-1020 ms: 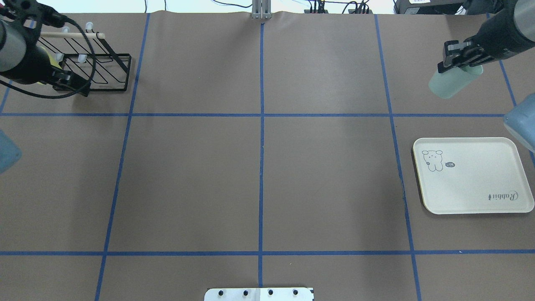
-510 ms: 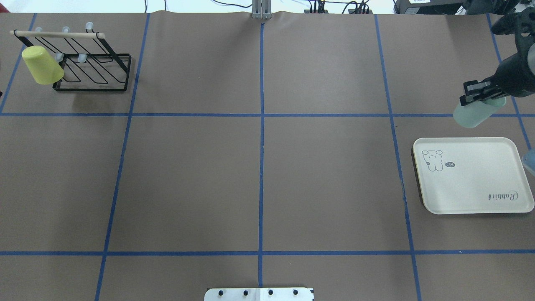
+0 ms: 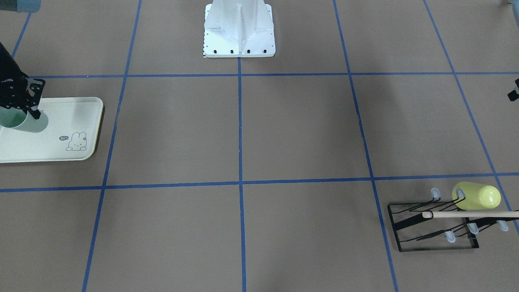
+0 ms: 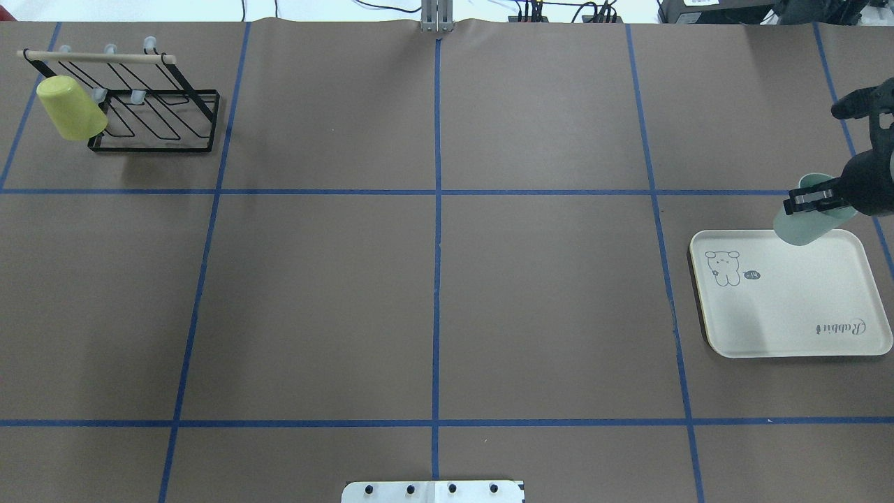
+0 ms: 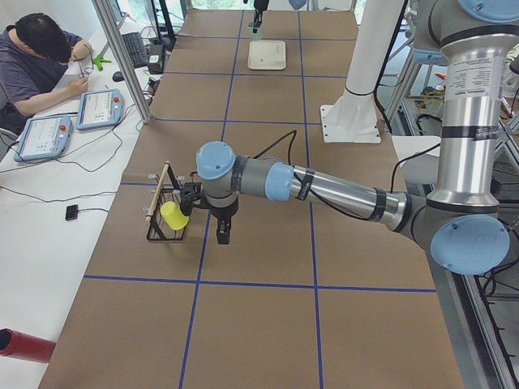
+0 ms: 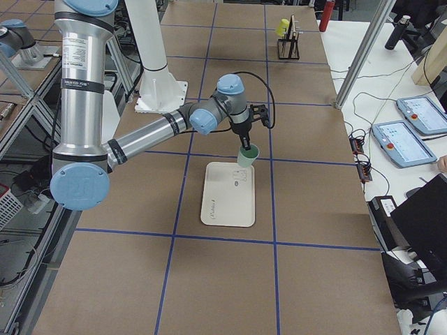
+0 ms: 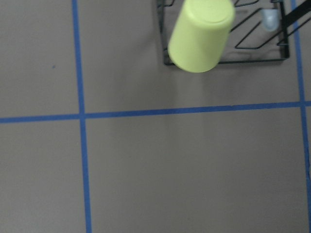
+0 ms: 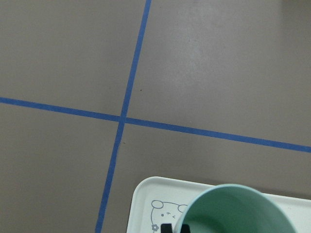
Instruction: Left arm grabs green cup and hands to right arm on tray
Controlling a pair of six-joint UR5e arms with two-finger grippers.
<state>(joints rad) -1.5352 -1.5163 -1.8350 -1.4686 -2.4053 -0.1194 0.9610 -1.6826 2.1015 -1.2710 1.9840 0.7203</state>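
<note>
My right gripper (image 4: 810, 201) is shut on the rim of the pale mint green cup (image 4: 802, 227), one finger inside it. The cup hangs mouth up over the far edge of the cream tray (image 4: 789, 314). The front view shows the cup (image 3: 28, 121) over the tray (image 3: 52, 138) under the gripper (image 3: 22, 103). The right wrist view shows the cup's mouth (image 8: 233, 208) and a tray corner (image 8: 146, 194). The cup does not touch the tray. My left gripper (image 5: 223, 233) hangs beside the rack, away from the cup; it is open.
A brighter yellow-green cup (image 4: 70, 108) hangs on a black wire rack (image 4: 157, 115) at the far left; it also shows in the left wrist view (image 7: 201, 34). A white robot base (image 3: 239, 28) stands at the middle near edge. An operator (image 5: 36, 65) sits beside the table.
My right gripper has carried the green cup nearer and down, from beyond the blue line to the tray's far edge. My left arm has drawn back out of the overhead view, uncovering the yellow-green cup.
</note>
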